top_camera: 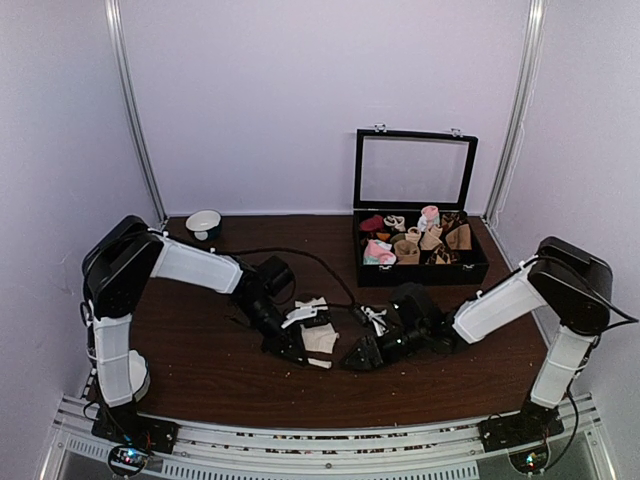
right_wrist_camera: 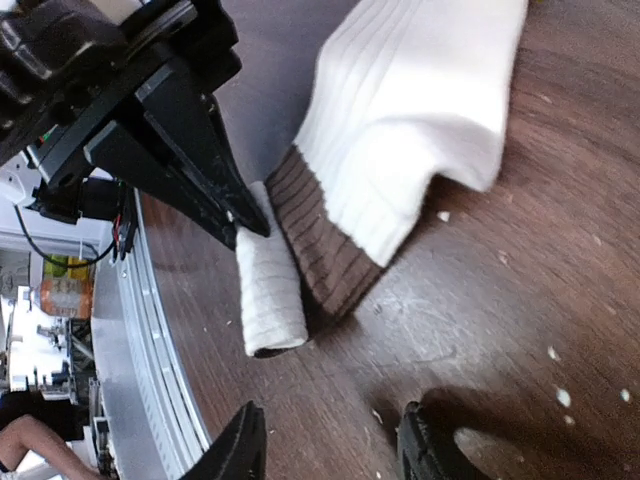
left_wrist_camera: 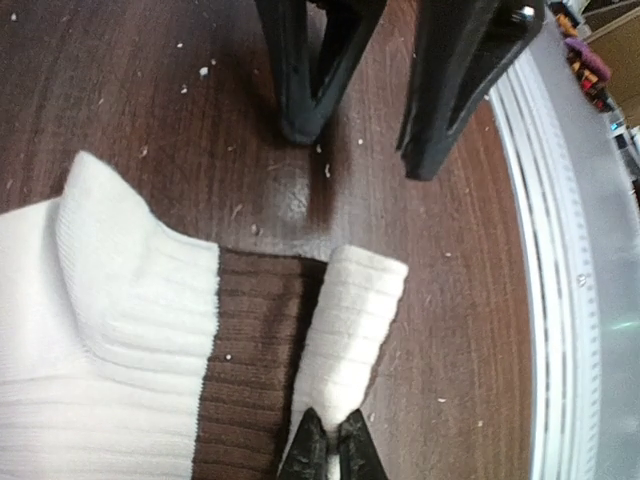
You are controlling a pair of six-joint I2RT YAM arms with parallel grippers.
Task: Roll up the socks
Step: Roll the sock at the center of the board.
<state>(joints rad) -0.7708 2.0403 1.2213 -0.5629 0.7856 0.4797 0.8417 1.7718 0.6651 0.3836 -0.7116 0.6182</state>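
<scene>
Left claw (left_wrist_camera: 322, 455) clamped on rolled cuff (left_wrist_camera: 350, 320) of the socks (left_wrist_camera: 120, 340); roll's long axis points right toward right claw (right_wrist_camera: 335, 450), part-open, empty, adjacent.

Two robot arms, the left arm (top_camera: 195, 265) and the right arm (top_camera: 500, 305), share one dark wooden table (top_camera: 200, 370). One black box (top_camera: 420, 272), its rolled socks (top_camera: 380, 250) too crowded to count, and two bowls (top_camera: 204, 222) stand on it. One white-and-brown sock (left_wrist_camera: 130, 340) shows clearly.

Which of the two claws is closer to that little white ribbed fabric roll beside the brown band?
Left. The left gripper is shut on the end of the white ribbed roll; the right gripper hovers open a little way off, not touching it.
</scene>
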